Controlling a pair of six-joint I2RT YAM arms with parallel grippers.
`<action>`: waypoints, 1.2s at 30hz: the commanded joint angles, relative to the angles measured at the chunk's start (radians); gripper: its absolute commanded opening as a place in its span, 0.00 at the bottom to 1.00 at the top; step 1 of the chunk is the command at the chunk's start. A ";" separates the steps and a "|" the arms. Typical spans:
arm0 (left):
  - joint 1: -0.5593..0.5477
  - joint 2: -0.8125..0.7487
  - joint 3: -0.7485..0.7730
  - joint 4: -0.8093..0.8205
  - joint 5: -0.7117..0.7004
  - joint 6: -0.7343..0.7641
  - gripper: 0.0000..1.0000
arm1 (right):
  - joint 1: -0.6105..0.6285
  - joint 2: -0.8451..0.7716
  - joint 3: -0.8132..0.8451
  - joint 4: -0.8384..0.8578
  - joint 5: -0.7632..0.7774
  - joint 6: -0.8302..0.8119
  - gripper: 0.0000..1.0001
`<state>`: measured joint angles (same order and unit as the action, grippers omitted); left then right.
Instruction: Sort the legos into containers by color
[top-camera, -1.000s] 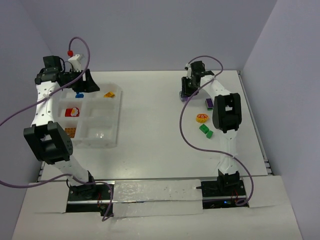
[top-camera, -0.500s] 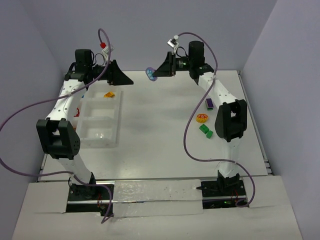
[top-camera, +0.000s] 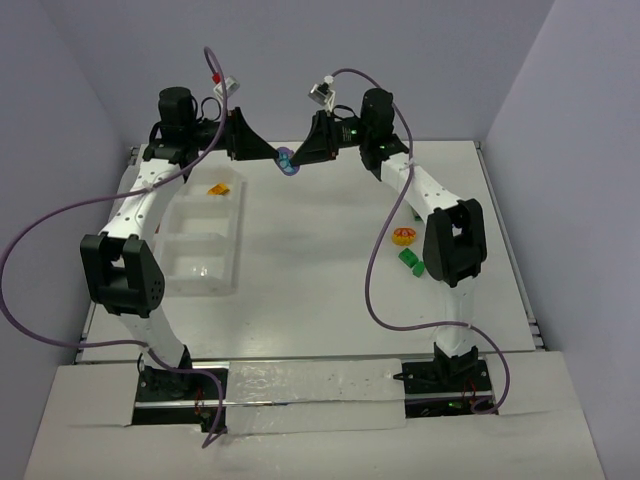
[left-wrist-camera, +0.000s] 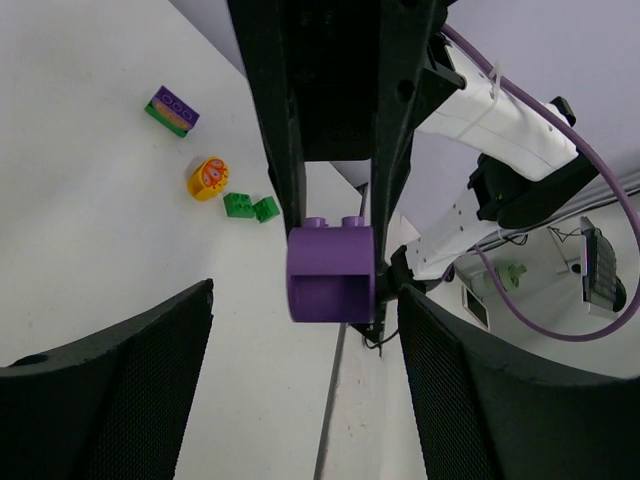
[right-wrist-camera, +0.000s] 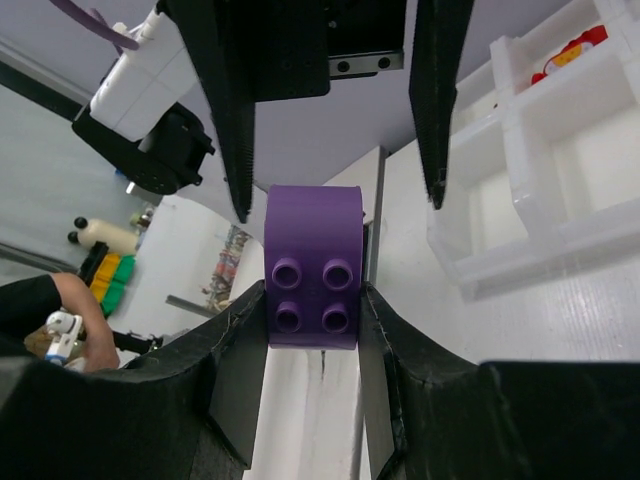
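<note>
The worktop (top-camera: 320, 270) lies well below both grippers, which meet in mid-air over its far middle. The tray (top-camera: 238, 240) sits below the left gripper (top-camera: 270, 153) and nearer that arm's base. One of its far compartments holds an orange piece (top-camera: 217, 188), and the right wrist view shows a red-and-yellow piece (right-wrist-camera: 565, 55) in another.

The right gripper (top-camera: 300, 156) points at the left one and is clamped on a purple brick (left-wrist-camera: 330, 272), one finger on each side, with the studs facing its own camera. The left gripper's jaws stand wide apart, and the brick sits between its fingers (right-wrist-camera: 228, 110). They do not touch it.

Below the right gripper and back toward its base, four legos lie loose on the worktop. They are a purple-and-green brick (left-wrist-camera: 172, 110), an orange-yellow round piece (left-wrist-camera: 208, 178) and a green pair (left-wrist-camera: 250, 206).
</note>
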<state>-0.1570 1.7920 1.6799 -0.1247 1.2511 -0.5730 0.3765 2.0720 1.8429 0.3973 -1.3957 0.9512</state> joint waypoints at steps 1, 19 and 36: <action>-0.019 -0.008 -0.001 0.077 0.043 -0.037 0.79 | 0.010 -0.055 0.064 -0.209 0.022 -0.174 0.00; -0.048 -0.007 -0.075 0.198 0.127 -0.162 0.00 | 0.019 -0.049 0.116 -0.384 0.065 -0.317 0.46; 0.241 -0.299 -0.348 -0.511 -0.995 0.667 0.00 | -0.143 -0.363 -0.180 -1.032 1.000 -0.991 1.00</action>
<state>0.0897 1.6164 1.4728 -0.6307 0.7538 -0.0329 0.2815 1.8203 1.7706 -0.5714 -0.6925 0.0886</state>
